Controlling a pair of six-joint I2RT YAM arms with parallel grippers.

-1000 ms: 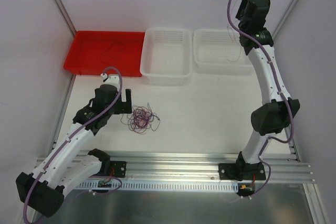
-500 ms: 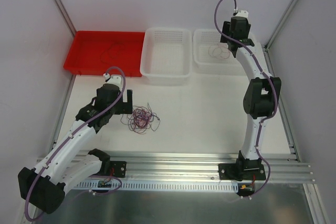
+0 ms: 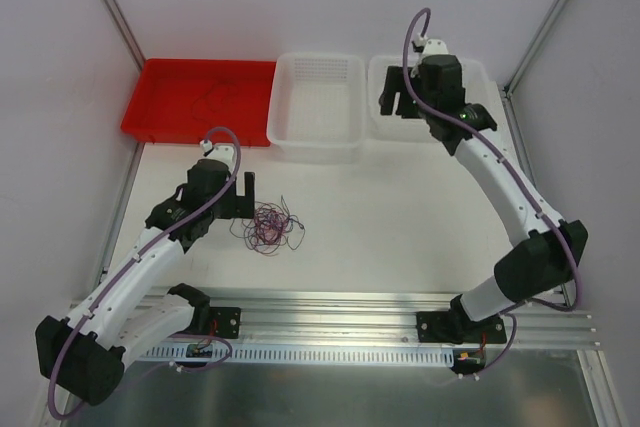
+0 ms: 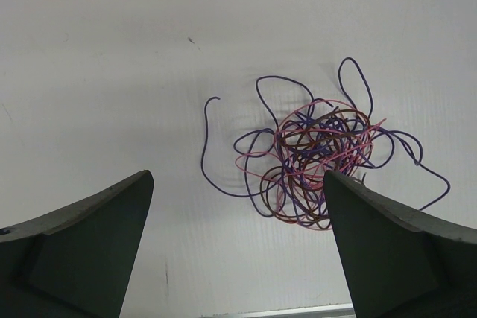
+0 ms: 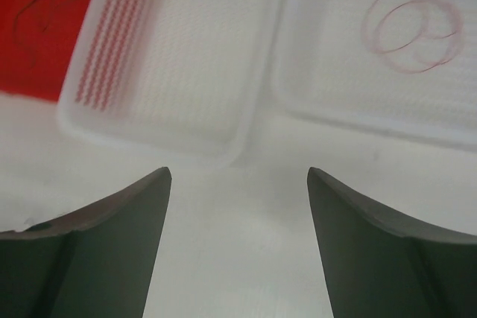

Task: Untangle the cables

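**Tangled cables [image 4: 320, 161] lie on table [image 3: 400, 217], both claws wide**

The tangled cables rest left of the table's middle, just ahead of the left claw [image 4: 237, 176], spread wide and empty. The right claw [image 5: 238, 173], likewise empty, gapes near the far edge, where a red cable [image 5: 410, 31] lies coiled in the right-hand white basket [image 5: 335, 72].

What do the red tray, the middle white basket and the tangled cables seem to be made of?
Red tray: probably plastic, opaque and smooth, with even colour and a moulded rim.
Middle basket: likely translucent white plastic. It has a grid of small holes, and red shows through its side.
Cables: thin wire in coloured insulation, seemingly plastic. They hold springy loops, and the core does not show.
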